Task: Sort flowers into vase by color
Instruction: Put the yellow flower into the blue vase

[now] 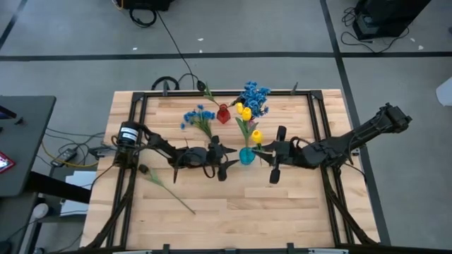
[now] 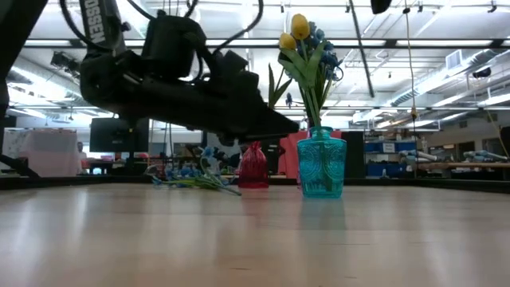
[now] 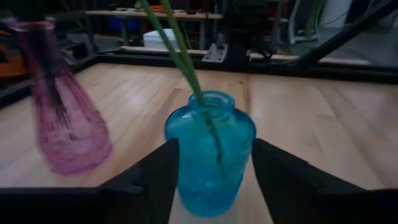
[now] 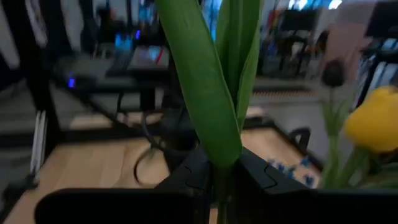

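Observation:
A teal glass vase (image 1: 246,156) (image 2: 321,163) stands mid-table with yellow flowers (image 2: 293,33) upright in its mouth. My left gripper (image 3: 214,148) (image 1: 232,159) is open and level, with its fingertips just short of the vase's body (image 3: 210,155). My right gripper (image 4: 219,169) (image 1: 263,148) is high above the vase, shut on a green stem beside a yellow bud (image 1: 256,135). A red vase (image 1: 223,113) (image 3: 57,109) stands farther back. A blue spray (image 1: 198,117) lies on the table to its left. My right gripper pinches a green flower stem with its long leaf (image 4: 219,149) between its two fingers (image 4: 186,175). The fingers are level and come from the table's right, across the stem. The leaf and stem rise upright above the fingers. The stem's lower end is hidden below them.
A second blue spray (image 1: 256,94) (image 2: 325,46) rises behind the yellow buds; I cannot tell which vase holds it. A dark-bloomed stem (image 1: 167,188) lies on the table at the near left. A black frame rail (image 1: 319,141) borders the tabletop.

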You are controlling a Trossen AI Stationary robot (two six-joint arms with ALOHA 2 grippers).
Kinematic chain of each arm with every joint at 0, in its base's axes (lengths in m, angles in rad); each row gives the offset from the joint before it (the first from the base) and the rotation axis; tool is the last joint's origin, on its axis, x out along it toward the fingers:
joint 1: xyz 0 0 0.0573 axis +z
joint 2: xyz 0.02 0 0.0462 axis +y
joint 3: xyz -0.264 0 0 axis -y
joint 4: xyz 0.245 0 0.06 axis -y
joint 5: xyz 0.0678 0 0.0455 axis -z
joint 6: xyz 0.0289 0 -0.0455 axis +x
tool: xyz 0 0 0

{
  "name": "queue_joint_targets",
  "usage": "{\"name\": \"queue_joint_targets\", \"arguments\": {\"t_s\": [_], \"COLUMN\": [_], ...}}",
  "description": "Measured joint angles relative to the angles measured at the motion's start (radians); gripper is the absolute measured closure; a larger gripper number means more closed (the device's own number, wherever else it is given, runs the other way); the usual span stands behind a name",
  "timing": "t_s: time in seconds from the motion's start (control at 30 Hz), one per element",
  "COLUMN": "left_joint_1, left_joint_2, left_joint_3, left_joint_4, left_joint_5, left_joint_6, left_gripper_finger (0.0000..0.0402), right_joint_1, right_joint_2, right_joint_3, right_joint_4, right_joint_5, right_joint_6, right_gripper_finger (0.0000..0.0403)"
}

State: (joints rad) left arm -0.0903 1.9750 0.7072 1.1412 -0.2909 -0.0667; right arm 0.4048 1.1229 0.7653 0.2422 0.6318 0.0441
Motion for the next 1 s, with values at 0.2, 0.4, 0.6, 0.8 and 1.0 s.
{"name": "queue_joint_targets", "arguments": {"t_s": [0.2,0.4,0.6,0.8,1.0], "left_joint_1": [0.009,0.006,0.027,0.041,0.06], "left_joint_2": [0.001,0.009,0.104,0.153,0.233], "left_joint_3": [0.001,0.022,0.114,0.138,0.186], "left_joint_4": [-0.016,-0.046,-0.083,-0.061,-0.002], "left_joint_5": [0.035,0.024,0.029,0.039,0.083], "left_joint_6": [-0.04,-0.019,-0.011,0.019,0.036], "left_gripper_finger": [0.0105,0.0028,0.0005,0.0002,0.0007], "right_joint_1": [-0.011,-0.042,-0.069,-0.069,-0.082], "right_joint_2": [-0.016,-0.013,0.017,0.02,0.039], "right_joint_3": [-0.107,-0.165,-0.175,-0.175,-0.175], "right_joint_4": [0.257,0.315,0.34,0.349,0.36], "right_joint_5": [-0.012,-0.073,-0.135,-0.143,-0.148], "right_joint_6": [-0.099,-0.096,-0.074,-0.074,-0.078], "right_gripper_finger": [0.035,0.035,0.035,0.035,0.035]}}
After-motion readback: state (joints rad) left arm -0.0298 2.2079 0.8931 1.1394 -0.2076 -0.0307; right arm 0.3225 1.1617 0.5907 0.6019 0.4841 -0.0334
